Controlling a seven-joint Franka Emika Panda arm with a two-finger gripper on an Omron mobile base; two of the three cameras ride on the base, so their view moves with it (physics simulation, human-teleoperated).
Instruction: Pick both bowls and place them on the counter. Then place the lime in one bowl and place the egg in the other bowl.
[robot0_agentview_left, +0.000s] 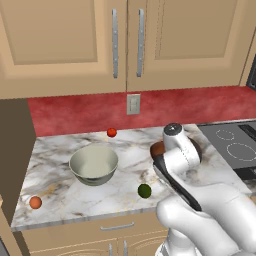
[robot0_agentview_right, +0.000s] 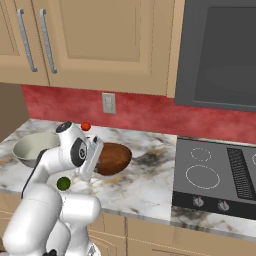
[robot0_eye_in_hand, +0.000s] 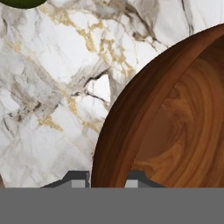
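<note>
Hand view shows the gripper (robot0_eye_in_hand: 107, 177) clamped on the wooden bowl (robot0_eye_in_hand: 175, 131) rim, low over the counter (robot0_eye_in_hand: 52, 109). The grey-green bowl (robot0_agentview_left: 93, 164) already sits there; lime (robot0_agentview_left: 144, 190) at its four o'clock, egg (robot0_agentview_left: 35, 202) at eight, both unplaced.

Grey-green bowl (robot0_agentview_left: 94, 164), wood bowl (robot0_agentview_right: 114, 158), lime (robot0_agentview_left: 144, 190), egg (robot0_agentview_left: 35, 202), all on counter (robot0_agentview_left: 125, 150)

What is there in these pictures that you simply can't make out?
- Wooden bowl: in the left base view the arm covers nearly all of it; the hand view cuts it off at the right edge.
- Tool: the hand view shows its tips astride the bowl's rim; whether the bowl rests on the counter can't be told.
- Lime: cut off by the hand view's top edge.
</note>
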